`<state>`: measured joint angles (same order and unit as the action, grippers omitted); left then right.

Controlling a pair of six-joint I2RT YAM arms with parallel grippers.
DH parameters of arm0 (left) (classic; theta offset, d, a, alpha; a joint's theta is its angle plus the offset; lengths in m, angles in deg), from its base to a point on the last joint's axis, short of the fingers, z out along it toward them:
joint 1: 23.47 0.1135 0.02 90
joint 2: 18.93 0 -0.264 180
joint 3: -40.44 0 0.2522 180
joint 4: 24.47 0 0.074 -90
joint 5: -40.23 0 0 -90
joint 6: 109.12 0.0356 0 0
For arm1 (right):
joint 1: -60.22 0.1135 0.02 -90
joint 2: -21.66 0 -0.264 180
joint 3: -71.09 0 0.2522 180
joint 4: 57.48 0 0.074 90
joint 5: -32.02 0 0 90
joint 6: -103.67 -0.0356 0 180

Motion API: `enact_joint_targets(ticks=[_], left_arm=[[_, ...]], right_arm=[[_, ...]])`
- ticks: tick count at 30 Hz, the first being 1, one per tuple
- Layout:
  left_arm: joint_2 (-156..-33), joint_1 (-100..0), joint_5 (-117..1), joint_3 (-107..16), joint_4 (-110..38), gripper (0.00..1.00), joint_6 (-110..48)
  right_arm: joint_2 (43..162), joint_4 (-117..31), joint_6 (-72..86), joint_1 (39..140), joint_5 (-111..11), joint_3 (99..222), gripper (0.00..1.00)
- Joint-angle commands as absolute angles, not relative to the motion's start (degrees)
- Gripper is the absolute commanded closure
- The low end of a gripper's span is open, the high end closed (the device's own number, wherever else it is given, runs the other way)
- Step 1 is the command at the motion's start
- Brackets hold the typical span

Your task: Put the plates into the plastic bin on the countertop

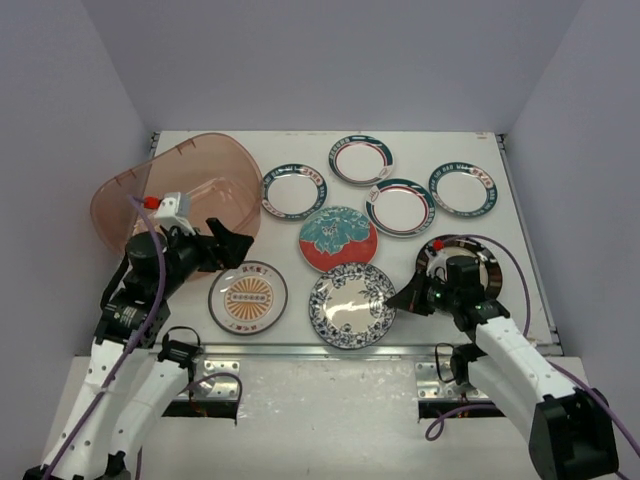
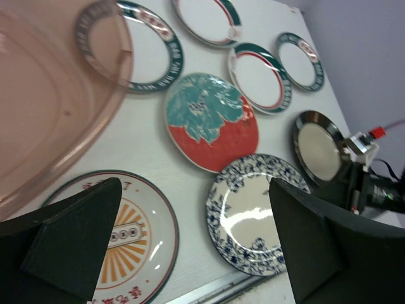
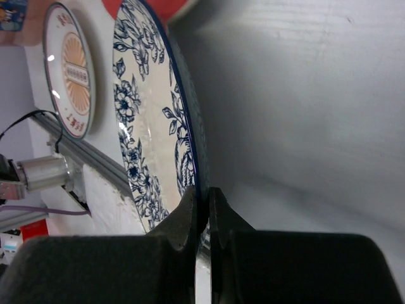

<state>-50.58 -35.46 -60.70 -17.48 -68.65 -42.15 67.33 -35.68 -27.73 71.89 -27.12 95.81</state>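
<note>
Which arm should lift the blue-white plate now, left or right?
Right. The right gripper is shut on the blue-white plate at its right edge, so it can likely lift straight away. The left gripper hangs open near the orange-centred plate and the plastic bin, holding nothing.

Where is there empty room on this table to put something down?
Bare spots: the back strip between the bin and the farthest plate, and the table's right edge past the rightmost plate. The middle around the flower plate is crowded, plates nearly touching.
</note>
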Motion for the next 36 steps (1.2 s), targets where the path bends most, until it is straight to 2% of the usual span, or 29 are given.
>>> enact_joint_targets(ticks=[1,11,15,19,23,24,25,26,27,29,31,33,35,36], left_arm=[[-52.2,-35.86,-76.55,-11.3,-58.55,0.0,-47.08],[-56.53,-37.16,-82.71,-4.45,-51.91,0.0,-50.14],[-59.16,-38.83,-84.97,-3.25,-47.93,0.04,-51.74],[-64.47,-46.19,-83.68,-3.11,-42.41,0.17,-54.61],[-68.6,-51.07,-80.49,-6.09,-40.28,0.35,-54.82],[-69.29,-51.53,-79.7,-6.71,-40.17,0.51,-54.92],[-70.02,-51.87,-78.72,-7.16,-40.16,0.74,-54.97],[-70.33,-51.94,-77.92,-7.74,-40.55,0.88,-55.14],[-70.44,-51.94,-76.32,-8.46,-41.28,0.95,-55.43],[-70.41,-51.91,-71.81,-10.09,-43.18,1.0,-56.37],[-70.19,-51.86,-66.61,-11.9,-44.78,1.0,-57.51],[-69.91,-51.86,-64.0,-14.15,-44.45,1.0,-58.49],[-69.31,-51.64,-61.11,-16.93,-43.75,1.0,-59.19],[-69.09,-51.29,-59.09,-18.25,-44.4,1.0,-59.67]], right_arm=[[64.48,-40.75,-33.21,71.47,-16.83,102.06,1.0],[63.23,-42.36,-37.53,71.38,-10.38,110.07,1.0],[64.26,-48.25,-40.87,71.3,-7.38,110.3,1.0],[66.11,-51.46,-42.93,71.3,-5.82,111.4,1.0],[67.27,-54.31,-44.64,71.3,-5.3,111.83,1.0],[67.22,-54.52,-44.8,71.3,-5.39,111.95,1.0],[67.12,-54.53,-44.7,71.3,-5.49,112.15,1.0],[66.99,-53.87,-44.14,71.3,-5.89,112.51,1.0],[66.95,-53.23,-43.6,71.3,-6.39,112.84,1.0],[67.05,-52.46,-42.8,71.3,-7.43,113.21,1.0],[67.69,-52.82,-42.51,71.3,-8.33,113.15,0.98],[68.57,-53.98,-42.58,71.3,-8.86,113.25,0.86],[69.89,-54.99,-42.62,71.3,-9.39,113.53,0.43],[70.33,-54.82,-42.28,71.3,-9.7,113.83,0.28]])
